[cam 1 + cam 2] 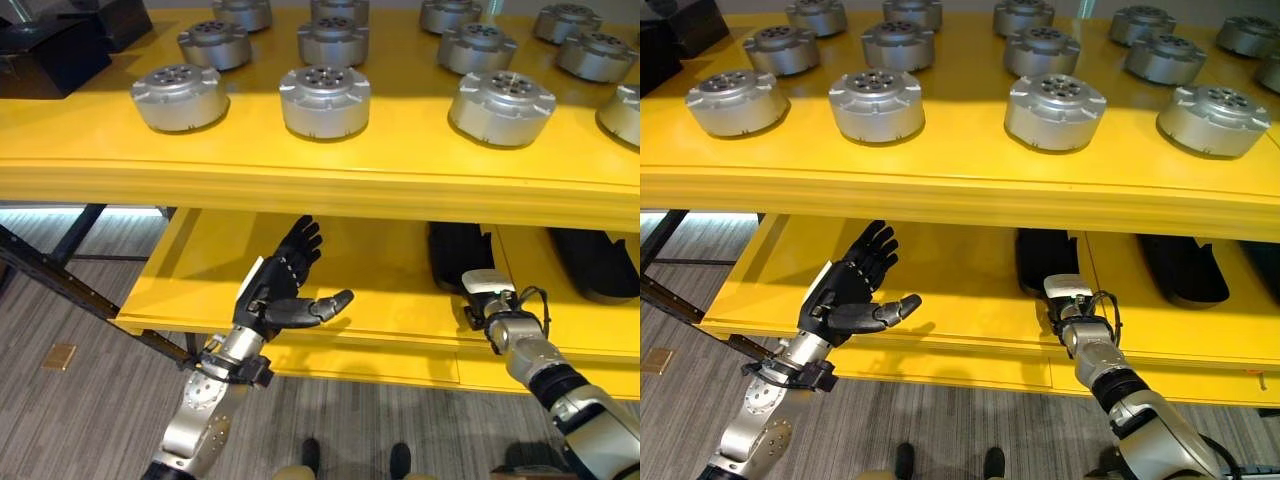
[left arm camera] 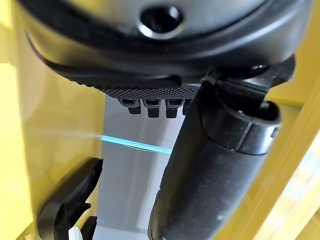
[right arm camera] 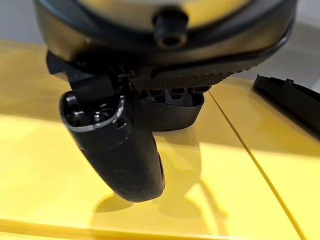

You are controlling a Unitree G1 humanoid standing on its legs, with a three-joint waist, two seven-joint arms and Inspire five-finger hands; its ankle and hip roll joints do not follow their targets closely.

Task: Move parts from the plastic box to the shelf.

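**Reaching under the upper shelf with nothing held**

Reaching in below the front edge of the yellow upper shelf board, both hands are at the lower yellow shelf board. The left hand hovers at that board's left front, fingers straight and spread, thumb out to the side, empty. The right hand hovers over the lower board, fingers stretched inward under the upper shelf, holding nothing; its wrist view shows the thumb hanging clear above the yellow surface.

The round silver-grey metal parts stand in rows on the upper shelf, apart from one another, the nearest row set back from the front edge. A black box sits at the upper shelf's far left corner.

On the lower board, a flat black moulded piece lies just to the right of the right hand, beyond a seam in the board. Between the two hands the lower board is bare yellow. A dark metal brace slants past the lower board's left end, over the grey striped floor.
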